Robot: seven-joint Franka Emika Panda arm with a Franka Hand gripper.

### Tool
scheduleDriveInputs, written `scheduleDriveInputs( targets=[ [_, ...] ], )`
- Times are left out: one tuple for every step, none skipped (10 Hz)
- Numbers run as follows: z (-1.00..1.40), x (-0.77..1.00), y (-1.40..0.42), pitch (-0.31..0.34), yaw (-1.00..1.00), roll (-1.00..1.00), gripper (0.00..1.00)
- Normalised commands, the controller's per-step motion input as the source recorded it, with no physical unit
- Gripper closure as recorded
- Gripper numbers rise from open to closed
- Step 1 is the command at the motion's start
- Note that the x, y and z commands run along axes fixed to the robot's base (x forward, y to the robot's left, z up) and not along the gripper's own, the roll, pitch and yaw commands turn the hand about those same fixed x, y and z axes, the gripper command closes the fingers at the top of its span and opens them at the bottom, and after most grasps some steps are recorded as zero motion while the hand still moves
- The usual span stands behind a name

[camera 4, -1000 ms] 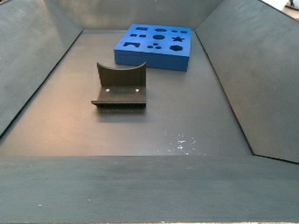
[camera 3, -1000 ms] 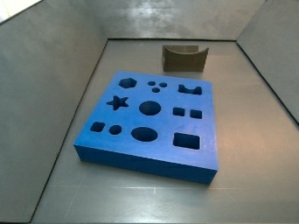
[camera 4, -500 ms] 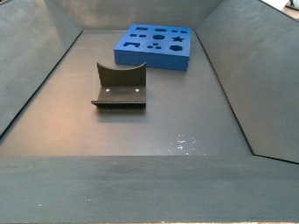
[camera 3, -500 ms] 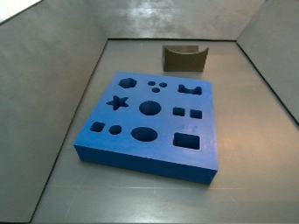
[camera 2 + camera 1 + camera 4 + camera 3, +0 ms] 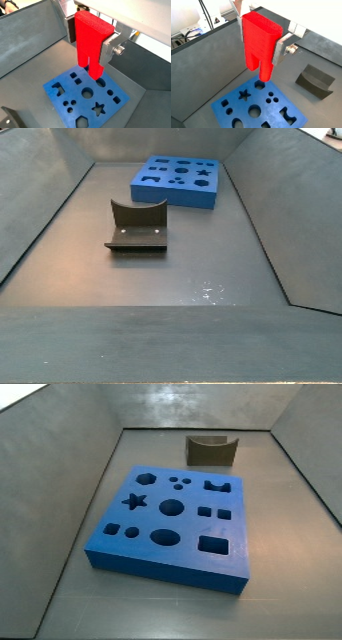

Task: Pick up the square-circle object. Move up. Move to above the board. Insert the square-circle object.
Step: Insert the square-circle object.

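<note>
Fingers (image 5: 111, 44) of my gripper (image 5: 261, 37) clamp the square-circle object (image 5: 260, 42) high above the board (image 5: 258, 105); misalignment could jam insertion.

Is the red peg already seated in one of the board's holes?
No: in a wrist view the square-circle object is held in the gripper, hanging clear above the board.

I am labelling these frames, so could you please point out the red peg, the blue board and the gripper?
red peg (image 5: 258, 40), wrist view, its wide upper block.
blue board (image 5: 187, 524), side view, top face between holes.
gripper (image 5: 100, 46), wrist view, between its fingertips, closed on the peg.
</note>
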Motion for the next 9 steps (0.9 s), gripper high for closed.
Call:
scheduleDriveInputs(
  targets=[
    [0.00,0.00,0.00,0.000,-0.02,0.00,1.00],
    [-0.41,0.00,-0.27,0.000,-0.06,0.07,1.00],
    [-0.85,0.05,-0.50,-0.084,0.00,0.09,1.00],
    [-0.99,0.05,-0.52,-0.137,0.00,0.09,1.00],
    [-0.99,0.00,-0.55,-0.140,0.00,0.09,1.00],
    [-0.99,0.00,-0.51,-0.140,0.00,0.10,1.00],
    [-0.97,0.00,-0.45,-0.137,0.00,0.11,1.00],
    [-0.94,0.00,-0.37,-0.146,0.00,0.12,1.00],
    [-0.95,0.00,-0.33,-0.144,0.00,0.12,1.00]
  ],
)
